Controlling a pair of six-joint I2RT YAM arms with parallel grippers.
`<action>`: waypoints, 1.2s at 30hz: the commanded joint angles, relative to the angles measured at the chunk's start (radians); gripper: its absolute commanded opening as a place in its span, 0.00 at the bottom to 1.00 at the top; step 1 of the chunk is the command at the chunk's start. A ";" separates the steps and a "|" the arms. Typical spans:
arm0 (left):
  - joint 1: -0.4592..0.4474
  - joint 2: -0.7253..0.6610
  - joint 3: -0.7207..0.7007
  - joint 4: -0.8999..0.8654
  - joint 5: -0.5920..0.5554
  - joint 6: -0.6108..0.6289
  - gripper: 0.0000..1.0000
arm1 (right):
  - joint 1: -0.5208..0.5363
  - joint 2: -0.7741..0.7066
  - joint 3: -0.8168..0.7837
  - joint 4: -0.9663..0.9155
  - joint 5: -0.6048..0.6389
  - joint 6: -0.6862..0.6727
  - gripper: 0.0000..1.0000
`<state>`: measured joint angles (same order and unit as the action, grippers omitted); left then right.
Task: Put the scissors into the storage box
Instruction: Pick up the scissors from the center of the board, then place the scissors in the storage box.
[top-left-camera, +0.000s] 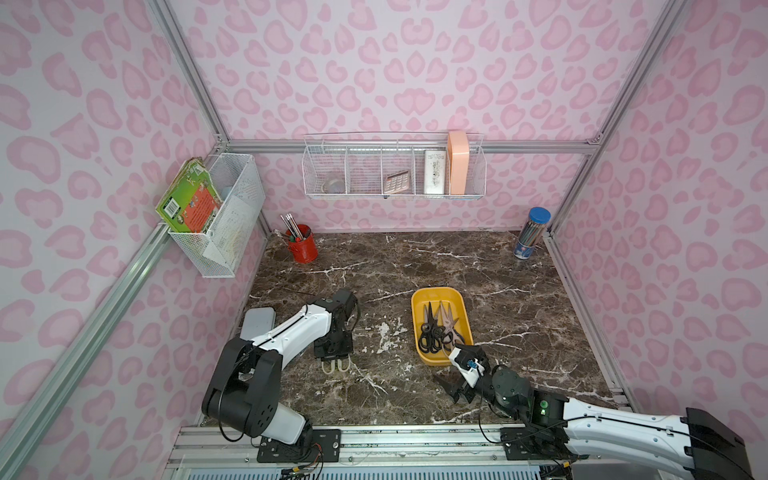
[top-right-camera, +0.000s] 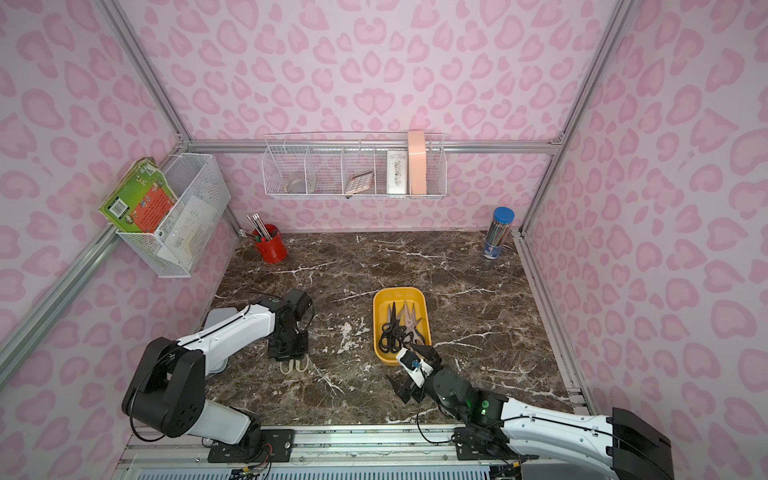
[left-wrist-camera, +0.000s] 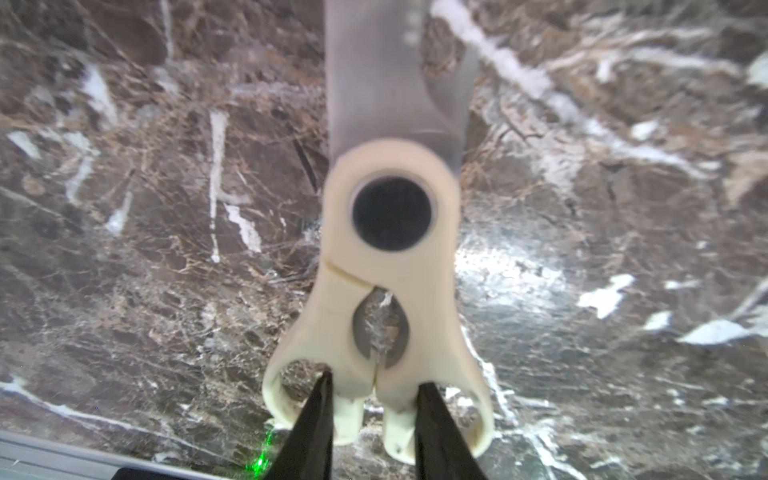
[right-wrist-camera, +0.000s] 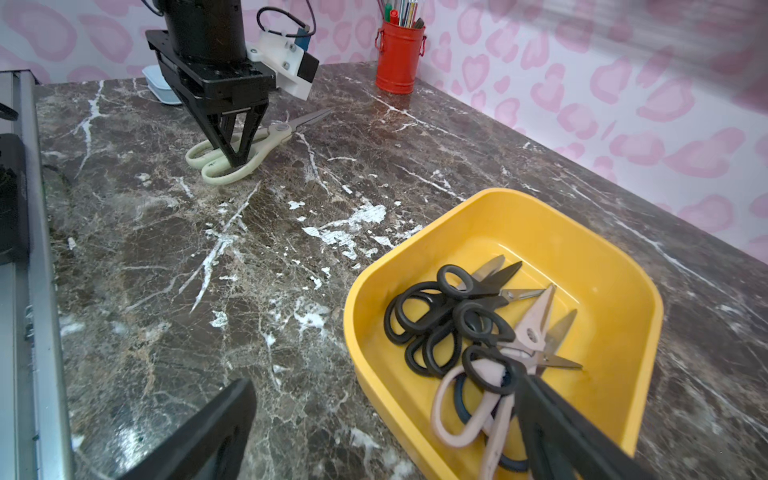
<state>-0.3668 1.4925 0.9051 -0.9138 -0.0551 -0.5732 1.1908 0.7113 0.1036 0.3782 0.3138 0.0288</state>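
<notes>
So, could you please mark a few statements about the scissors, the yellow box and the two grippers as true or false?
1. The cream scissors lie inside the storage box. False: they lie on the table, apart from the box.
2. The left gripper has its fingers in the cream scissors' handle loops. True.
3. The right gripper is shut. False: its jaws stand wide open.
4. The storage box holds black-handled scissors. True.
5. The red pot is empty. False: pens stand in it.
</notes>
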 joint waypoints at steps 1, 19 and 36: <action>-0.007 -0.028 0.041 -0.065 -0.022 -0.004 0.00 | 0.000 -0.058 -0.018 0.024 0.056 0.010 0.99; -0.444 0.274 0.706 -0.122 0.054 -0.135 0.00 | -0.631 0.037 0.457 -0.307 -0.134 0.094 0.99; -0.549 0.643 0.969 -0.009 0.244 -0.256 0.21 | -0.631 -0.145 0.308 -0.338 -0.119 0.134 0.99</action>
<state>-0.9161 2.1372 1.8702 -0.9295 0.1749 -0.8043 0.5610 0.5846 0.4271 0.0463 0.1867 0.1524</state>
